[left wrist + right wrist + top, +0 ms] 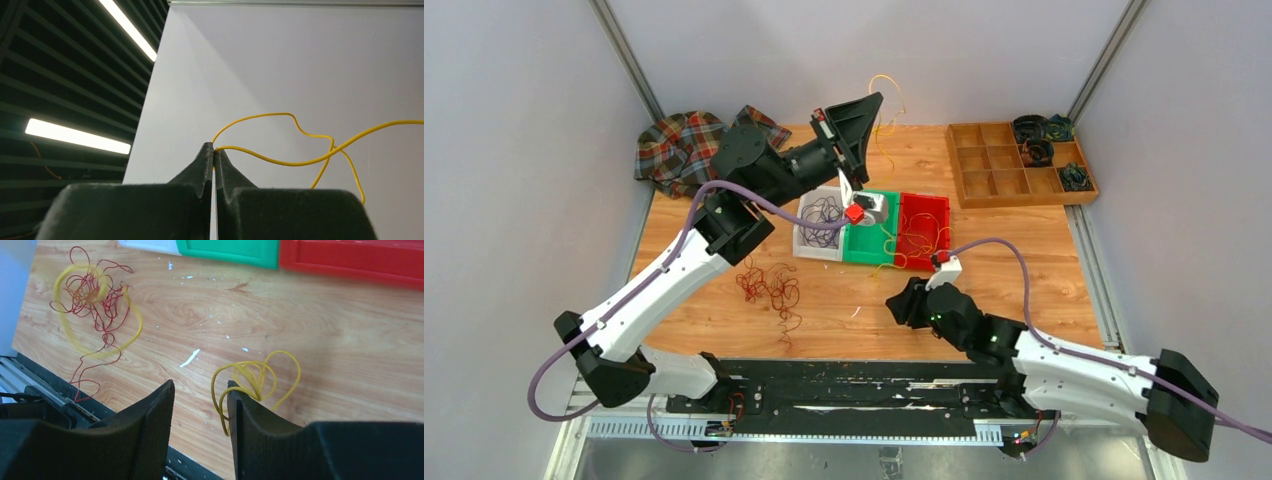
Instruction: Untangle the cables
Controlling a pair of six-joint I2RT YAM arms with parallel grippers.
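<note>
My left gripper (871, 103) is raised high over the table's back, shut on a yellow cable (280, 161) at its tips (214, 148). The yellow cable (886, 150) hangs down toward the bins. Purple cables (823, 220) lie bunched in the white bin (805, 247). A dark red cable tangle (769, 286) lies on the wood left of centre; in the right wrist view this tangle (92, 297) has a blurred yellow loop over it. My right gripper (200, 387) is low over the table, jaws apart, with small yellow loops (257, 376) draped over its right finger (240, 405).
A green bin (861, 248) and a red bin (924, 205) stand beside the white one. A plaid cloth (679, 145) lies back left. A wooden compartment tray (999, 175) holding black coils (1034, 128) sits back right.
</note>
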